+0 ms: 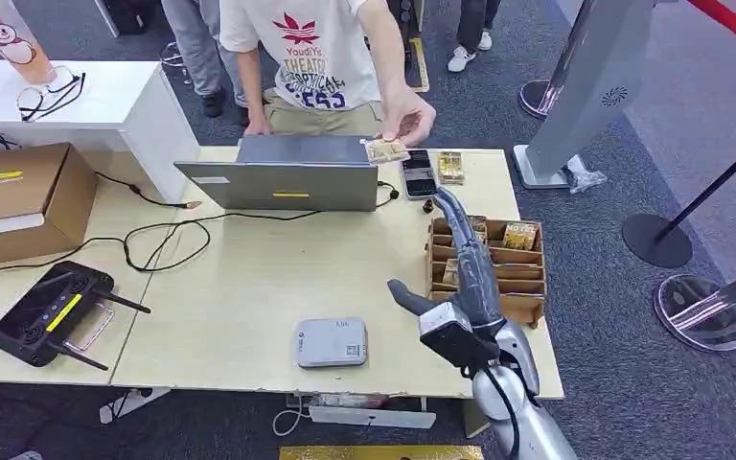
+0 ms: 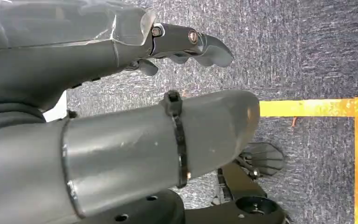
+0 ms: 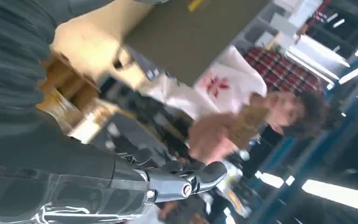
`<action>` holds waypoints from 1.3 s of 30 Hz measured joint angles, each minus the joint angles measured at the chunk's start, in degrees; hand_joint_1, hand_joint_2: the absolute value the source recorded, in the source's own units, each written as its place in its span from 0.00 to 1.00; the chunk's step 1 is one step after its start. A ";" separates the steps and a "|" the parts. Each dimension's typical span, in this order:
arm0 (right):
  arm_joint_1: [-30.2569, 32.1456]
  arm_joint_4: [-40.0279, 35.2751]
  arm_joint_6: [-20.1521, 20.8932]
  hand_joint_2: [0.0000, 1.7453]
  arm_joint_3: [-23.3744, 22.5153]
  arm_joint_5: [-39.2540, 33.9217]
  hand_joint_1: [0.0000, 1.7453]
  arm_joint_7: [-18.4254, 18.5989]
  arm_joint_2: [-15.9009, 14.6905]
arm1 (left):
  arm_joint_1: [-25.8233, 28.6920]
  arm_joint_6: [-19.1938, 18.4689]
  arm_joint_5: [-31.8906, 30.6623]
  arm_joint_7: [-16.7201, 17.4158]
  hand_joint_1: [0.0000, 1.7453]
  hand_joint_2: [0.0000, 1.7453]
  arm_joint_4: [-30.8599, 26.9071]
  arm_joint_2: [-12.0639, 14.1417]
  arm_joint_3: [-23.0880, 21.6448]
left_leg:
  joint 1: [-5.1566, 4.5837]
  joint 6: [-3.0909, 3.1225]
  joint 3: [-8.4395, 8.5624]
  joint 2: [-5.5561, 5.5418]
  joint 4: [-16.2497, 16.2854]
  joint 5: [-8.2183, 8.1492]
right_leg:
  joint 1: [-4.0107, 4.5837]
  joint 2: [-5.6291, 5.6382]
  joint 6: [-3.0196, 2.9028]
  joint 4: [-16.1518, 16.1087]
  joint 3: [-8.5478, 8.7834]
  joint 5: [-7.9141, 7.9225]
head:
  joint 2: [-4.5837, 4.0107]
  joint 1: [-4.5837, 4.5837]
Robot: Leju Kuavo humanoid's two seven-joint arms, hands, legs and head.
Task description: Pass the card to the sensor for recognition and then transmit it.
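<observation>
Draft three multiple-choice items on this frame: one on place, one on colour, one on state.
1. Where is the card?
A. in the person's hand, over the laptop's far right corner
B. in the robot's right hand
C. flat on the grey box at the table's near edge

2. What colour is the strip on the black controller?
A. red
B. yellow
C. blue

3. What state is the right hand in?
A. gripping the card
B. closed on the phone
C. empty, fingers stretched toward the person

Key: 1 A, the head view shows the person holding the card above the laptop's corner. 2 B, a yellow strip crosses the controller's face. 3 C, the fingers reach out over the wooden card rack with nothing between them.
</observation>
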 joint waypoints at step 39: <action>-16.71 11.36 -11.07 1.00 7.54 11.60 0.00 1.44 -2.05 | -0.47 0.31 -0.33 -0.20 0.00 0.00 0.00 -0.22 0.00 | 0.00 0.01 0.00 -0.02 0.00 0.02 | 0.00 -0.02 0.00 0.01 0.01 0.02 | 0.00 0.00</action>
